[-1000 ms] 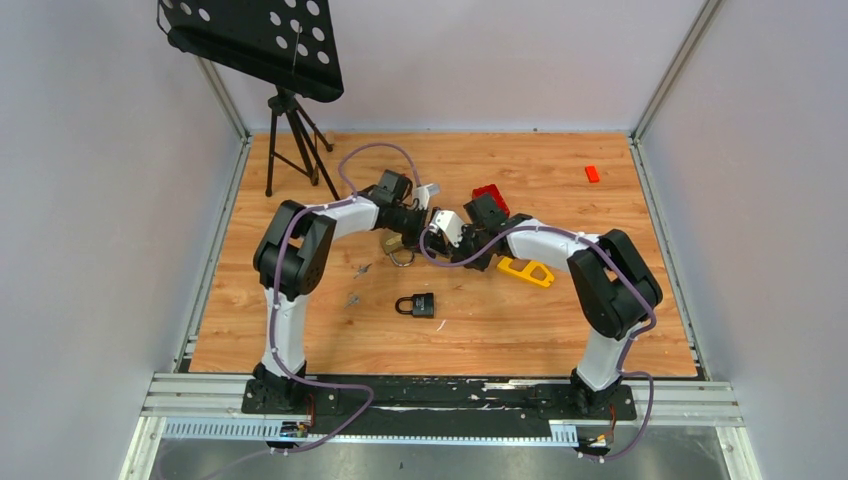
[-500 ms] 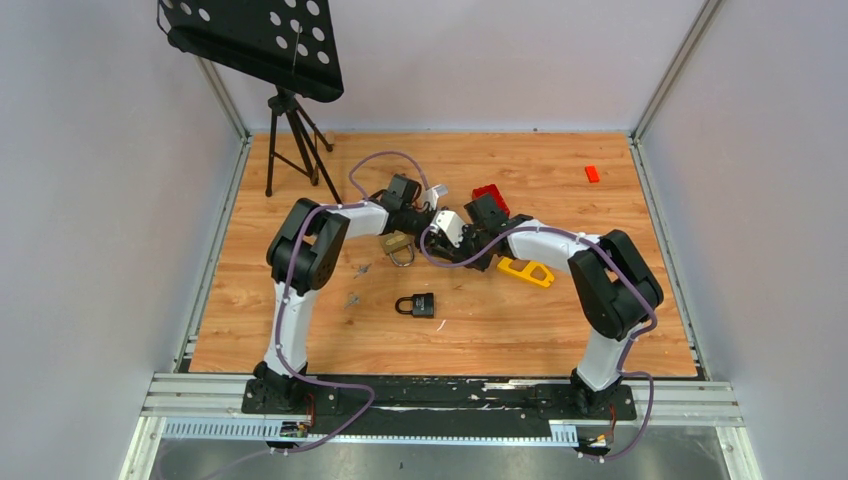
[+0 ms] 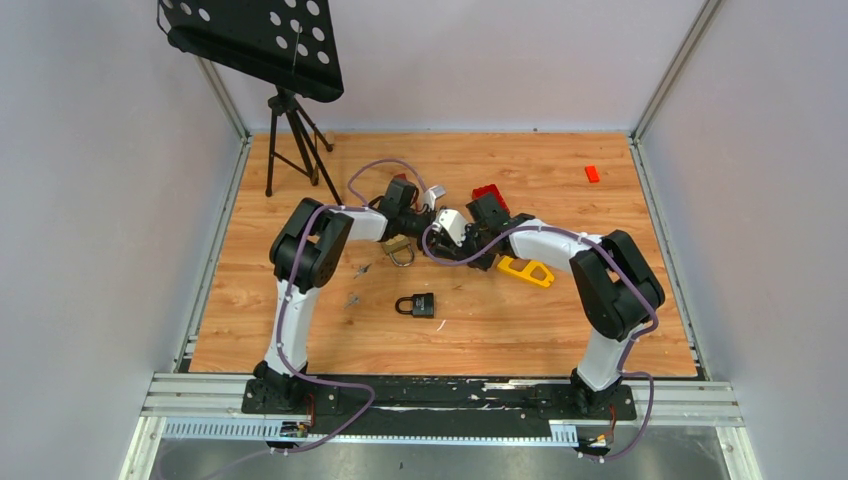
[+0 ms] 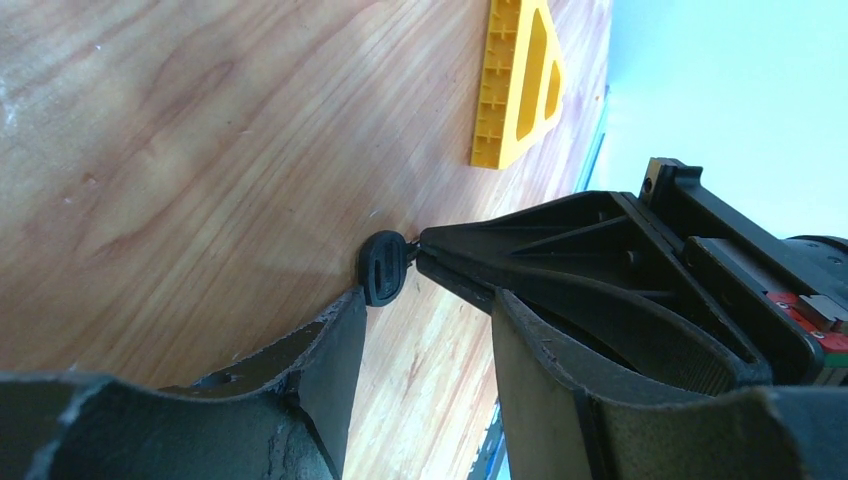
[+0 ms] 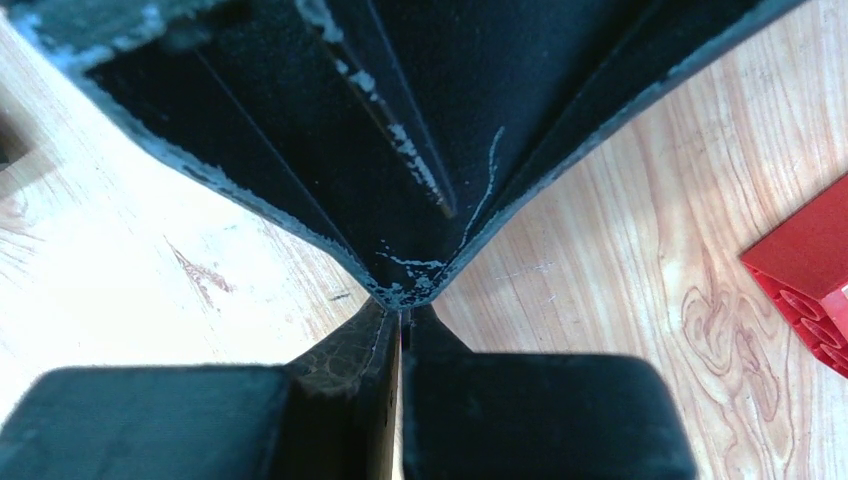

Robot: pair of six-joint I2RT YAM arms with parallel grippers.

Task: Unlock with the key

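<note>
Black, oval and slotted: the plastic head of the key (image 4: 383, 267) shows edge-on against the wood-grain tabletop (image 4: 180, 150). Its blade end disappears into the right gripper (image 4: 420, 262), whose two tapered black fingers press tip to tip on it, so that claw is clenched on the key. In the right wrist view we see both pads meeting in one thin seam with no gap.

Left gripper (image 4: 426, 296): jaws apart, released, nothing held between them. Its fingers (image 4: 335, 370) are matte black with rough, chipped edges. One tip sits right at the key head; we cannot tell whether it touches. The other tip lies on the far side of the right gripper's tips.

Locks, top view:
- The brass padlock (image 3: 398, 247) has a boxy body and a grey shackle loop, and lies flat just on the near side of the two grippers.
- The black padlock (image 3: 418, 305) has the same shape and lies flat nearer the arm bases, well apart from the key.
- We cannot tell whether either shackle is latched.

Other items:
- A yellow plastic triangle (image 4: 515, 85) with a ribbed edge and cut-out openings lies flat on the table beside the right arm.
- A red block (image 5: 810, 290) shows round sockets on one face.
</note>
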